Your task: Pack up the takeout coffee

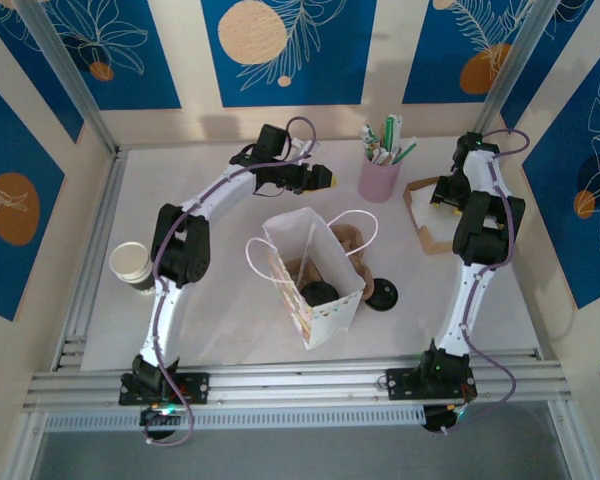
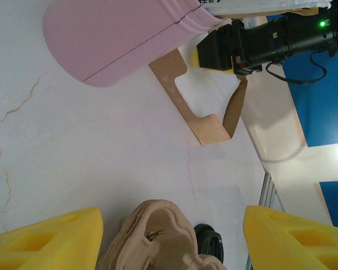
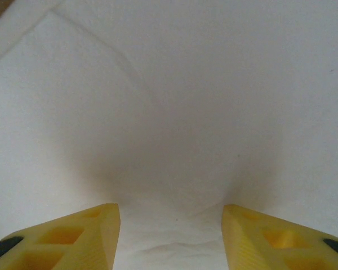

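Left tool (image 2: 172,219) and right tool (image 3: 170,211) gape empty; takeout coffee (image 1: 318,293) sits in bag (image 1: 338,255) below-centre, nearer my left.

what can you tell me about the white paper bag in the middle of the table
The paper bag is white, with a colourful print down one side and two white cord handles. It stands near the middle of the table, mouth open upward, and nothing grips it. A lidded cup shows inside, near a corner. A brown cardboard tray lies right behind it, and a loose black lid sits beside it.
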`<state>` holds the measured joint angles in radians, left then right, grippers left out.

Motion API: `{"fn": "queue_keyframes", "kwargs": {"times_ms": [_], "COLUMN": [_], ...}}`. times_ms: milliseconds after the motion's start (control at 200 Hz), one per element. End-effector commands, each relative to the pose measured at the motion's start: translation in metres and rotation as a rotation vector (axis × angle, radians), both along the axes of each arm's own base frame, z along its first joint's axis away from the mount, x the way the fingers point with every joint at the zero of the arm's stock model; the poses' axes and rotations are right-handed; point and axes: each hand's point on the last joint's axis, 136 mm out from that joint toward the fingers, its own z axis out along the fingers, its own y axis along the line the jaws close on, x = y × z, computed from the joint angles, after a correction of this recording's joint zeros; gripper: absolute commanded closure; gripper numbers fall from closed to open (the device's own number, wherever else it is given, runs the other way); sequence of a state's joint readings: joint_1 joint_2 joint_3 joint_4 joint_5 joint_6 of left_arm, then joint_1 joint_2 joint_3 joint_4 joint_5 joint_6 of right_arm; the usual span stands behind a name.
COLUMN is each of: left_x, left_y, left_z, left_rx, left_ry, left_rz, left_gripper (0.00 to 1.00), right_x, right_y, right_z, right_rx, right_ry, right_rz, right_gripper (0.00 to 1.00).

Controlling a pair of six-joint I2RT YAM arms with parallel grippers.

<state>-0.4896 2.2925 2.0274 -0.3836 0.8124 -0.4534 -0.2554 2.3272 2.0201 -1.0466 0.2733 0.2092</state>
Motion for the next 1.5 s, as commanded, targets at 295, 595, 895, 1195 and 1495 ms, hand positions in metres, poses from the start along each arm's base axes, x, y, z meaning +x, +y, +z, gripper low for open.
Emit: {"fn": "queue_keyframes", "kwargs": {"times_ms": [295, 595, 895, 1195, 1495], "left_x": [-0.007, -0.007, -0.007, -0.008, -0.009], "left_y": [-0.007, -0.007, -0.006, -0.005, -0.005], "left_z": [0.023, 0.023, 0.026, 0.028, 0.029], "left_rx": [-0.046, -0.045, -0.045, -0.044, -0.042], "left_ry": [-0.043, -0.042, -0.049, -0.049, -0.051], "left_rz": [-0.038, -0.037, -0.035, -0.035, -0.035], "left_gripper": [0.35, 0.36, 0.36, 0.36, 0.36], "right_x": [0.002, 0.006, 0.007, 0.008, 0.008], "right_y": [-0.002, -0.001, -0.003, -0.005, -0.003], "right_z": [-0.011, -0.004, 0.010, 0.031, 0.030], "right_rx": [0.055, 0.067, 0.049, 0.026, 0.030], "right_ry": [0.009, -0.014, -0.039, -0.076, -0.080], "right_rz": [-0.002, -0.005, -0.009, -0.013, -0.015], "right_gripper": [0.60, 0.77, 0.90, 0.91, 0.85]}}
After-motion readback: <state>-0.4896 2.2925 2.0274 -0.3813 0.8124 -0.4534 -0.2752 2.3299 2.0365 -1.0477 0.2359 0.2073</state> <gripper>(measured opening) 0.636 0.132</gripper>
